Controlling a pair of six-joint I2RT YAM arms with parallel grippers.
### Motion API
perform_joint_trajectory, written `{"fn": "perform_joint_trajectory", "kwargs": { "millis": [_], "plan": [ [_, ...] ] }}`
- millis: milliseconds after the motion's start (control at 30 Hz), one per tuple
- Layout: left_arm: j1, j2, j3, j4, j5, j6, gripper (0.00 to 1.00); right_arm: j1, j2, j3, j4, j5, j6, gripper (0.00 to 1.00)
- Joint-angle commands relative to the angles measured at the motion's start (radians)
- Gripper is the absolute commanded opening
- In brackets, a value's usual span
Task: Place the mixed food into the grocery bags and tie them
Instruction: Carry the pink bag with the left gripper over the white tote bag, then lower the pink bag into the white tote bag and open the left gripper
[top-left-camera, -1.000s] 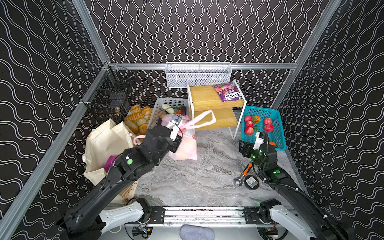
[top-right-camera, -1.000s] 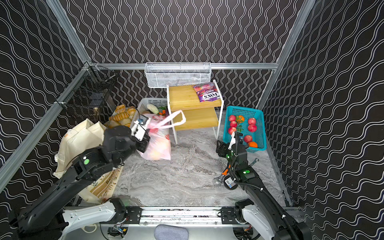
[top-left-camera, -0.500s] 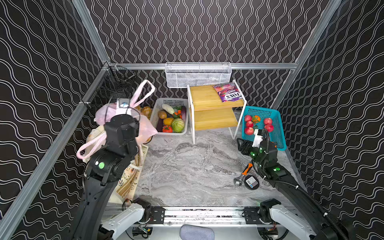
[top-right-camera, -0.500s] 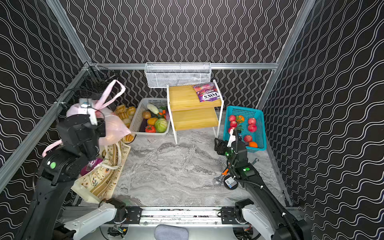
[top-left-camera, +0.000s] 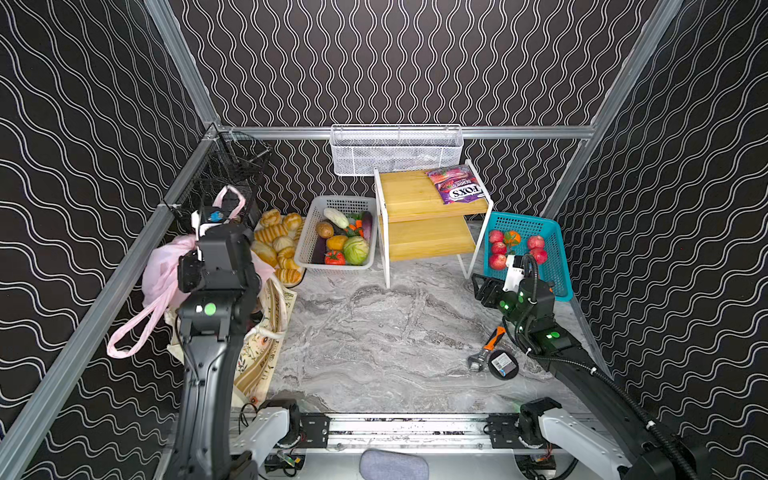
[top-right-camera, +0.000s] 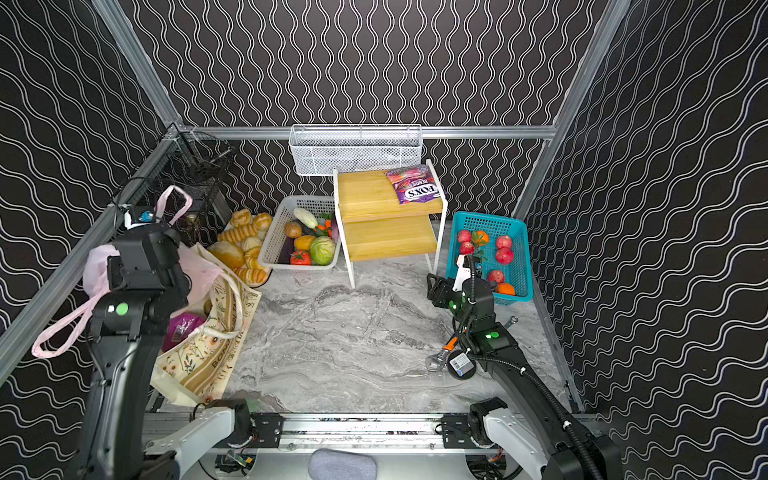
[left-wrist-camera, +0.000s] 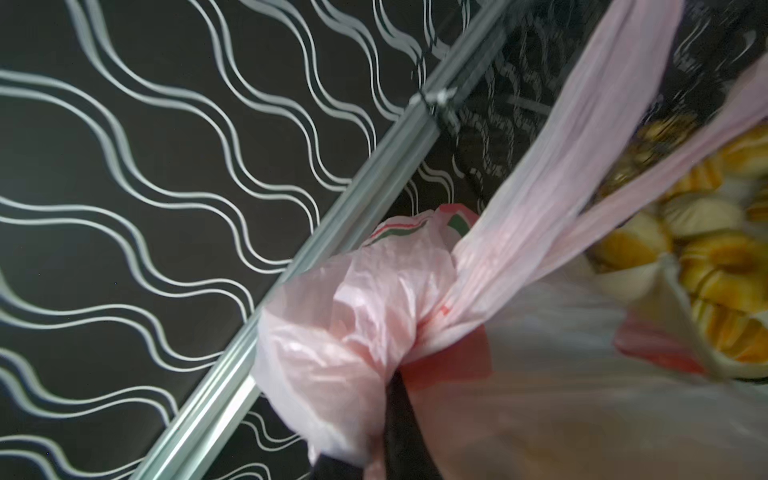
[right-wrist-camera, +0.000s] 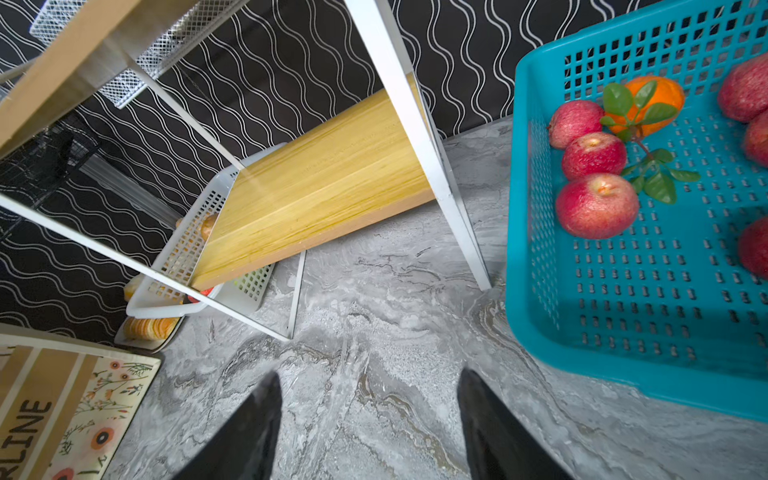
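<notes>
Pink plastic bag (top-left-camera: 160, 270) sits at the left of both top views, up by the side rail (top-left-camera: 104, 299) and over the canvas tote (top-right-camera: 208, 349). Left gripper (left-wrist-camera: 395, 415) jaws are closed tight, pinching bunched film just under what looks like a knotted neck in the left wrist view. The thin film is probably light, soft and slippery, and may tear or slide if tugged. The knot or the handle loop (top-left-camera: 124, 336) looks the safer hold, not the body. Contents can't be read. The tote is limp cloth, mouth slumped open, with a magenta pouch (top-right-camera: 183, 328) inside. FOX'S candy bag (top-left-camera: 459, 189) is on the shelf (top-left-camera: 415, 195) top, upper centre. Right gripper (right-wrist-camera: 370, 382) jaws are wide apart and empty over the grey marble worktop (top-left-camera: 374, 340), beside the teal basket (right-wrist-camera: 540, 291). The worktop is smooth with open room mid-frame, tight at the left.
</notes>
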Motion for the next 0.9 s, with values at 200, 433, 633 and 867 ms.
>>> {"fn": "perform_joint_trajectory", "kwargs": {
  "millis": [200, 433, 633, 867],
  "plan": [
    [0.076, 0.035, 0.070, -0.144, 0.289, -0.135, 0.00, 0.002, -0.004, 0.000, 0.025, -0.010, 0.006, 0.68],
    [0.078, -0.019, 0.004, -0.203, 0.493, -0.266, 0.00, 0.003, 0.024, 0.028, 0.008, -0.021, 0.009, 0.68],
    [0.077, -0.051, -0.096, -0.238, 0.719, -0.320, 0.00, 0.002, 0.024, 0.033, 0.005, -0.011, 0.012, 0.68],
    [0.077, -0.083, -0.192, -0.238, 0.738, -0.384, 0.20, 0.002, 0.029, 0.036, 0.001, -0.019, 0.013, 0.68]
  ]
}}
